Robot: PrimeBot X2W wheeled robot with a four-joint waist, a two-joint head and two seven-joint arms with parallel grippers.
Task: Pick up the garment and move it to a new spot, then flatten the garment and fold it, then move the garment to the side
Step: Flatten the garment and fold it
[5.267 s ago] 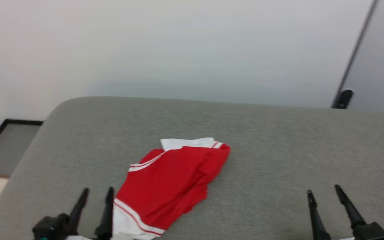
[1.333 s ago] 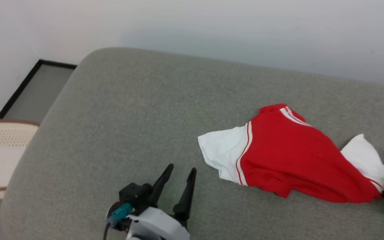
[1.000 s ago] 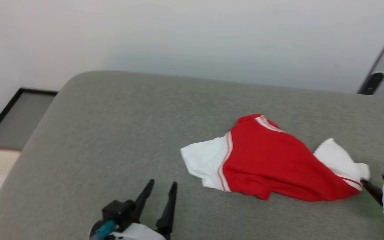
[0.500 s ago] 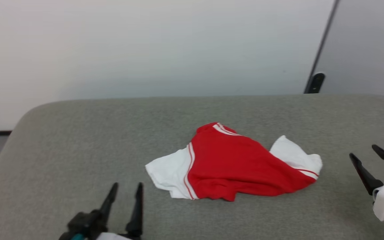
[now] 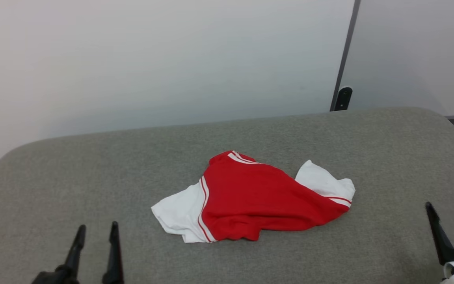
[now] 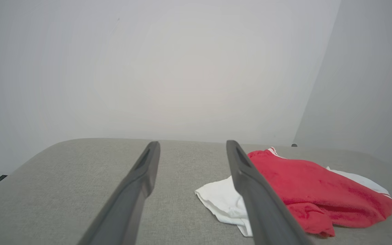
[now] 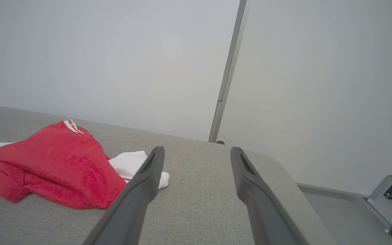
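The left gripper (image 5: pixel 97 227) is held level well above the near left of the bench (image 5: pixel 93 165), its two dark fingers spread apart with nothing between them. Its own wrist view looks along those fingers (image 6: pixel 138 183) across bare grey cloth, and the gripper (image 6: pixel 193 144) is clear of the fabric. The right gripper (image 5: pixel 446 202) sits at the near right corner, likewise spread wide and empty, its tips above the padding near the rounded edge. From its wrist view the gripper (image 7: pixel 197 149) points past the bench's far right corner.

Between the two, about mid-bench and apart from both, lies the garment (image 5: pixel 258 197). It is loosely crumpled rather than flat: a bright red middle humped up, a white panel (image 5: pixel 175 213) spilling out toward the left gripper's side, and a second white panel (image 5: pixel 321 181) bunched at the right end. Thin red and white stripes edge each panel, and another short striped band shows at the far top of the hump. The left wrist view has the garment (image 6: pixel 305 180) off to its right, the right wrist view has it (image 7: pixel 53 153) off to its left.

Behind the bench stands a pale wall (image 5: pixel 152 59), split by a dark upright strip (image 5: pixel 345 51).
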